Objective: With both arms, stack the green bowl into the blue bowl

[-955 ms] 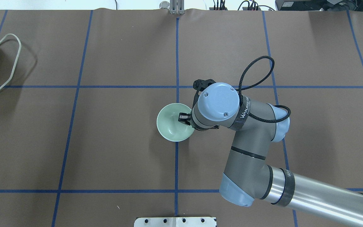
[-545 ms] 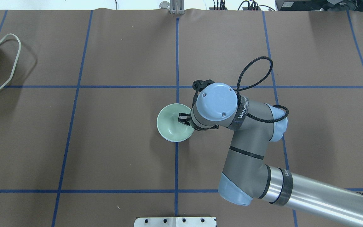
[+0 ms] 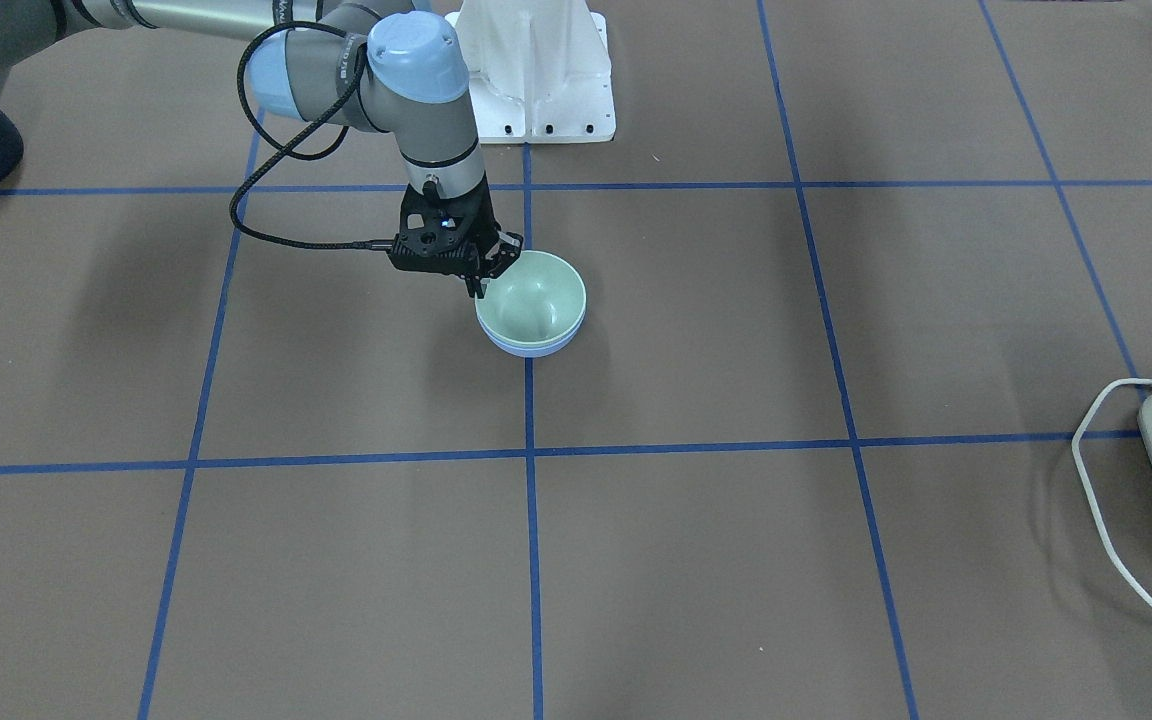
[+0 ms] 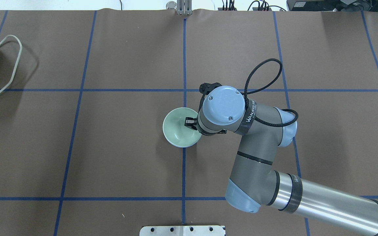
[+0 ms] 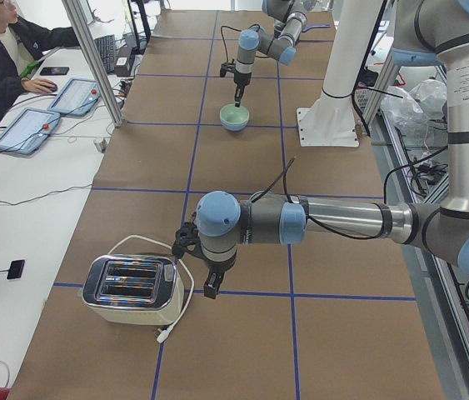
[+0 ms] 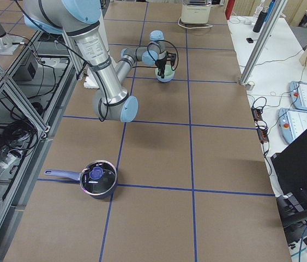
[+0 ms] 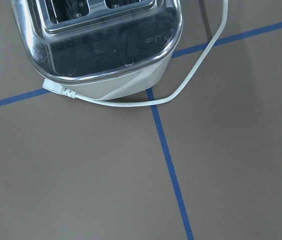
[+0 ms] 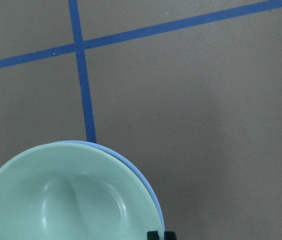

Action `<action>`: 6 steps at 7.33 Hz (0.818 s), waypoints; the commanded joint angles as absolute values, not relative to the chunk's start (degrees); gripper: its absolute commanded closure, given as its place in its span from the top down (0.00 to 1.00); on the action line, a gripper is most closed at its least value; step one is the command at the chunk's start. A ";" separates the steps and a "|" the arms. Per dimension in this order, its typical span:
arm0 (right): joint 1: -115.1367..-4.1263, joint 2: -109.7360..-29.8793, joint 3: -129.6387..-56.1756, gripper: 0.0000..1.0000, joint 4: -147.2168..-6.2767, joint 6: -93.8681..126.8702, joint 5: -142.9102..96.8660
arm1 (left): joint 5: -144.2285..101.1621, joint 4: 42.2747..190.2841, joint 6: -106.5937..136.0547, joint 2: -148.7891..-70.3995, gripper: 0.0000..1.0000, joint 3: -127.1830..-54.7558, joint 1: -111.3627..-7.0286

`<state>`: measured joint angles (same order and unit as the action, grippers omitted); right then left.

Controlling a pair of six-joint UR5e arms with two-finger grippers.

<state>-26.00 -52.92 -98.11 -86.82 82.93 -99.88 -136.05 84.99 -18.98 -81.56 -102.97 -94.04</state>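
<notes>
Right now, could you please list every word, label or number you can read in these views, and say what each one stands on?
"WANJEED": white letters on the black strap around the right arm near its wrist; the smaller letters after it are too blurred to read.
White lettering on the second strap, further up the same arm: too small to read.
Green bowl, blue bowl and toaster: no readable text.
</notes>
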 commanded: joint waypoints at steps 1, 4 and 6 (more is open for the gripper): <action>-26.10 -53.09 -98.09 1.00 -87.45 82.45 -94.08 | -136.05 84.99 -18.98 -81.56 0.98 -102.83 -94.04; -34.94 -54.74 -101.49 1.00 -87.54 75.44 -101.57 | -136.05 84.90 -18.98 -81.47 0.98 -102.75 -94.04; -46.17 -57.82 -103.97 1.00 -90.95 58.89 -111.84 | -135.88 84.82 -18.81 -81.47 0.98 -102.83 -94.04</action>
<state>-39.05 -56.08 -102.71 -89.23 69.11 -105.60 -136.01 84.88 -18.91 -81.47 -102.78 -94.04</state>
